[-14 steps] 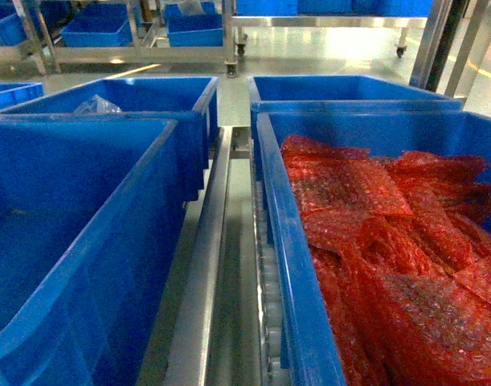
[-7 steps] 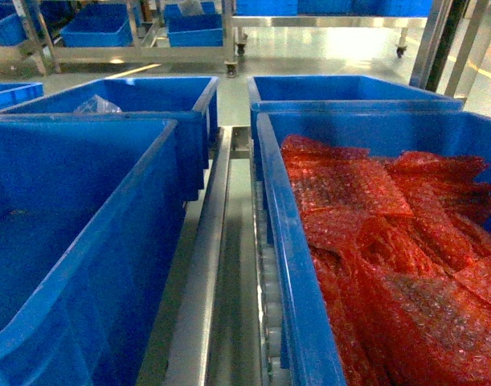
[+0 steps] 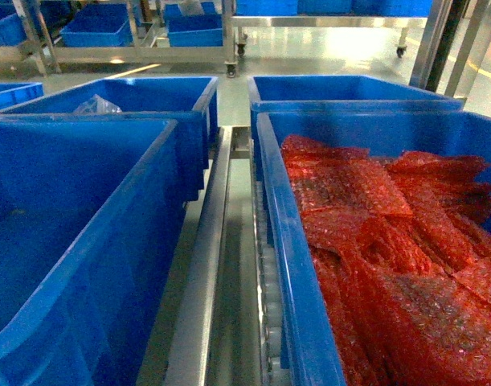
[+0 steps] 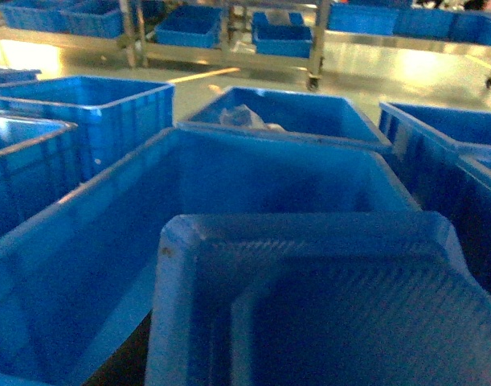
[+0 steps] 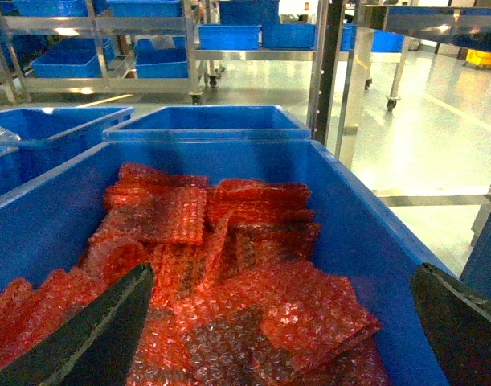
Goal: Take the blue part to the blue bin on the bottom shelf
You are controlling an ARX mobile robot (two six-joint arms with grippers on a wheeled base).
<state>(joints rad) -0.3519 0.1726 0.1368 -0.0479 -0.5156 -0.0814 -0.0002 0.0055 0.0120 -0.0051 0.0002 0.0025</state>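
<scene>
Four blue bins fill the head view: a large near-left bin [image 3: 76, 241], a near-right bin [image 3: 293, 265], and two smaller ones behind them. A steel rail with white rollers [image 3: 229, 265] runs between the two near bins.

Near-right bin: piled with red bubble-wrap pouches [image 3: 382, 241]. The right wrist view alone shows the right gripper [image 5: 285, 322] over this pile, its dark fingers [image 5: 100, 330] spread wide apart at the lower corners, nothing between them.

Near-left bin: the left wrist view alone shows a blue part [image 4: 325, 305], a ribbed tray-like moulding, filling the foreground directly under the camera, above this bin's interior. The left gripper most likely clasps the part.

Far-left bin [image 3: 149, 100]: holds a clear plastic bag [image 3: 96, 104], ahead of the blue part.
</scene>
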